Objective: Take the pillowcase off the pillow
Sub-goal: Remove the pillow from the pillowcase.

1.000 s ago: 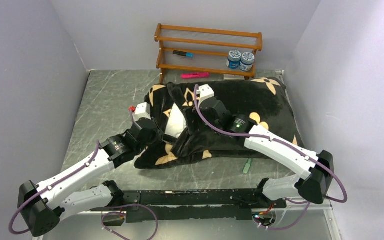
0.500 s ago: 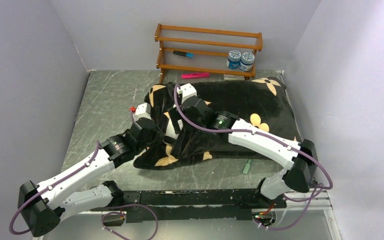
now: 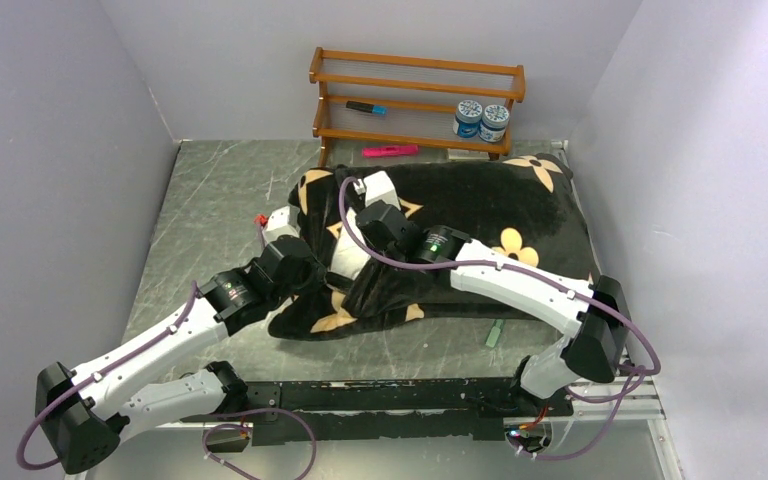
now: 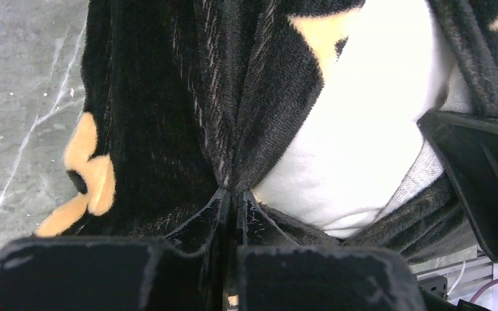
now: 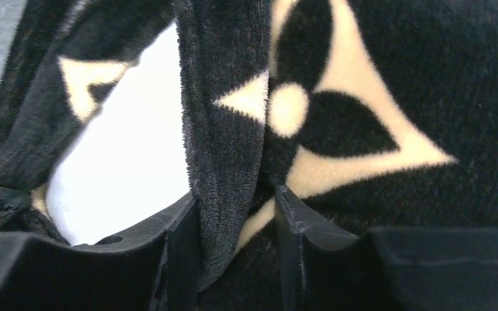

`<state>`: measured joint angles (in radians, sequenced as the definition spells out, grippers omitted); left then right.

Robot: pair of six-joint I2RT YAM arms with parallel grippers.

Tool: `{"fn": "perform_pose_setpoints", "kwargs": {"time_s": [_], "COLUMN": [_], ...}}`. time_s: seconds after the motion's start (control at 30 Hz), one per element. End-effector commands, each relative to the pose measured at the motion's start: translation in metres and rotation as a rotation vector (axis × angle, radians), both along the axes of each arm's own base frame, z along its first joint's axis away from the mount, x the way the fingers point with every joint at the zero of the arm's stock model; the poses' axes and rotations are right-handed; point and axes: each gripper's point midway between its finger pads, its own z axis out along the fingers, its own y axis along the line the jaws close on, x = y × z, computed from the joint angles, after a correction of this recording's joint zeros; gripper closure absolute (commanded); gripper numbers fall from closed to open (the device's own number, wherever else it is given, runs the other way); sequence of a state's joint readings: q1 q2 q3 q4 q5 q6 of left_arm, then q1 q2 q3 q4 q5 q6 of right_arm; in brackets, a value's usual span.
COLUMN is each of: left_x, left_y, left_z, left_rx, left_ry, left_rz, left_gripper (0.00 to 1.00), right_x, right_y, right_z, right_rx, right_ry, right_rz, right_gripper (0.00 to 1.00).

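Observation:
The black plush pillowcase with cream flower motifs covers most of the pillow on the table. The white pillow shows through the open end at the left. My left gripper is shut on a bunched edge of the pillowcase, next to the bare white pillow; its jaws pinch the fabric tight. My right gripper sits at the far side of the opening. The pillowcase hem hangs between its jaws, which stand a little apart. The pillow lies just left of them.
A wooden rack stands at the back with two blue jars and a marker on it. A pink marker lies in front. A green item lies by the pillow's near edge. Walls close both sides.
My right arm has shifted a little left at the opening, and its jaws have narrowed around the hem. My left gripper has closed on the pillowcase edge.

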<state>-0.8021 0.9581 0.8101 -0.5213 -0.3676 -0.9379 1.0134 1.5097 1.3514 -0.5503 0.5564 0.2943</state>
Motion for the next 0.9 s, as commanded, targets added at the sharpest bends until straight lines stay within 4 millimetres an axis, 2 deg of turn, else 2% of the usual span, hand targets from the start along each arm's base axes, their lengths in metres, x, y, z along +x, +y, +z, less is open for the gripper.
{"fn": "perform_pose_setpoints", "kwargs": {"time_s": [0.0, 0.17, 0.23, 0.37, 0.47, 0.6, 0.7, 0.87], "left_x": [-0.007, -0.004, -0.002, 0.004, 0.009, 0.010, 0.004, -0.016], "left_y": [0.033, 0.046, 0.052, 0.058, 0.065, 0.081, 0.092, 0.106], "left_z": [-0.008, -0.005, -0.002, 0.007, 0.022, 0.034, 0.019, -0.035], "left_rx": [0.123, 0.176, 0.198, 0.222, 0.239, 0.277, 0.301, 0.264], "left_ry": [0.039, 0.044, 0.042, 0.024, 0.007, -0.019, 0.019, 0.144], "left_rz": [0.076, 0.118, 0.142, 0.158, 0.177, 0.214, 0.237, 0.288], "left_gripper": [0.95, 0.95, 0.95, 0.95, 0.95, 0.95, 0.95, 0.95], "right_x": [-0.002, 0.002, 0.006, 0.014, 0.017, 0.018, 0.017, 0.013], "right_y": [-0.050, -0.078, -0.088, -0.105, -0.112, -0.124, -0.129, -0.120], "right_z": [-0.005, 0.004, 0.008, 0.021, 0.033, 0.035, 0.028, 0.012], "right_rx": [-0.167, -0.238, -0.249, -0.235, -0.217, -0.203, -0.202, -0.162], "right_ry": [-0.032, -0.069, -0.079, -0.099, -0.115, -0.114, -0.101, -0.062], "right_rz": [-0.097, -0.167, -0.191, -0.229, -0.245, -0.263, -0.263, -0.209], "right_gripper": [0.65, 0.94, 1.00, 1.00, 1.00, 1.00, 1.00, 1.00]}}
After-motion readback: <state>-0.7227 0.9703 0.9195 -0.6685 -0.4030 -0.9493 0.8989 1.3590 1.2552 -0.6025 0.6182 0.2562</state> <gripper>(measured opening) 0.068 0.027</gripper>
